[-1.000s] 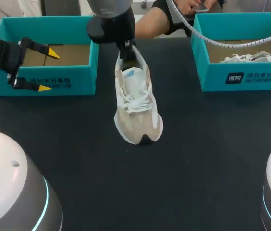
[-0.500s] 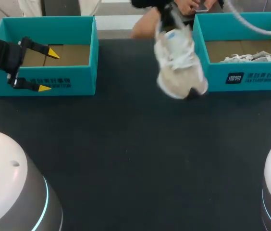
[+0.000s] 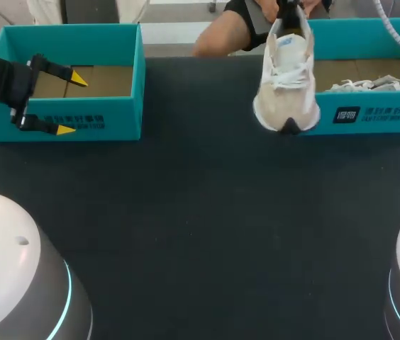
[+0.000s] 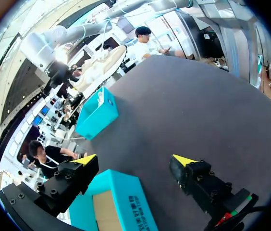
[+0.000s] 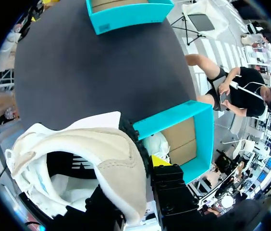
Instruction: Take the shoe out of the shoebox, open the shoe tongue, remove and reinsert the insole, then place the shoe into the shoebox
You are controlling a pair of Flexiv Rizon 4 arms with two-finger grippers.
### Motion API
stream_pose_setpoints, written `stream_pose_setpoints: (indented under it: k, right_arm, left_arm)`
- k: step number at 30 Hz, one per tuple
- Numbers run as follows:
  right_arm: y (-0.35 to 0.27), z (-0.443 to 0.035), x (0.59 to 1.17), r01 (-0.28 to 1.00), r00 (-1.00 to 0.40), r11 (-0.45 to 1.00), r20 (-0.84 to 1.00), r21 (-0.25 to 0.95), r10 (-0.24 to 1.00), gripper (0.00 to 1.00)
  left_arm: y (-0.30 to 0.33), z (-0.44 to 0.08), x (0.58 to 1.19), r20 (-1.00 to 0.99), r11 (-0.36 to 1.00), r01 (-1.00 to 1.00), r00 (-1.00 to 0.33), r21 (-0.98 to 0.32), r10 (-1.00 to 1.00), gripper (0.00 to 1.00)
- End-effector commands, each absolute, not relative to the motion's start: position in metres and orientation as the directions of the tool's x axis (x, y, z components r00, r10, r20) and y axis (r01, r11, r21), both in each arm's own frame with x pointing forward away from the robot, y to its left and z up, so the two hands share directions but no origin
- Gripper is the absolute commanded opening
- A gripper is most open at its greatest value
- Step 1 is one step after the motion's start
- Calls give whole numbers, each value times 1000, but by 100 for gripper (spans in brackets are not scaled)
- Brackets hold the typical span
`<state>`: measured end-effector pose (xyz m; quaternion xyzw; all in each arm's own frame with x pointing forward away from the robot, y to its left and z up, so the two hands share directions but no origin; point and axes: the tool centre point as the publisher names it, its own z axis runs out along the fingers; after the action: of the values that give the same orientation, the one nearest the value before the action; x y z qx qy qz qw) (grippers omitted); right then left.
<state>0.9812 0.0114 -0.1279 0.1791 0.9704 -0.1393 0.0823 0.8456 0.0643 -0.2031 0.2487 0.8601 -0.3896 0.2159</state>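
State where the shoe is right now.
In the head view, the shoe hangs at the far side, right of the middle, held by the right arm's fingers at the right-hand shoebox's left end.

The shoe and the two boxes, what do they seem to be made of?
Shoe: likely suede on the matte beige toe, white fabric with cord laces above, dark rubber at the tip. Left box and right box: cardboard, smooth teal outside, bare brown inside.

Black table [image 3: 200,234], an open teal box [image 3: 118,113] at its far-left corner.
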Motion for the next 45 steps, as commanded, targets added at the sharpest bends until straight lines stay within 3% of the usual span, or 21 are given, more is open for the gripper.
stream_pose_setpoints:
  k: [1, 10, 15, 24, 28, 30, 45]
  right_arm:
    - [8, -127, 977, 368, -922, 902, -215, -224, 323, 0]
    - [-6, -131, 985, 381, -918, 901, -200, -206, 342, 0]
    - [-55, -134, 1018, 430, -890, 873, -270, -229, 368, 0]
    - [-150, -133, 1077, 400, -892, 863, -348, -310, 288, 0]
    - [-188, -132, 1101, 372, -902, 877, -341, -305, 264, 0]
    - [-201, -134, 1109, 414, -887, 868, -336, -275, 316, 0]
    - [-201, -134, 1109, 414, -887, 868, -336, -275, 316, 0]
  left_arm:
    - [64, -203, 845, -563, 575, 595, -784, -562, 261, 100]
    - [64, -203, 845, -563, 575, 595, -784, -562, 261, 100]
    - [64, -203, 845, -563, 575, 595, -784, -562, 261, 100]
    - [64, -203, 845, -563, 575, 595, -784, -562, 261, 100]
    - [64, -203, 845, -563, 575, 595, -784, -562, 261, 100]
    - [64, -203, 845, -563, 575, 595, -784, -562, 261, 100]
    - [64, -203, 845, -563, 575, 595, -784, -562, 261, 100]
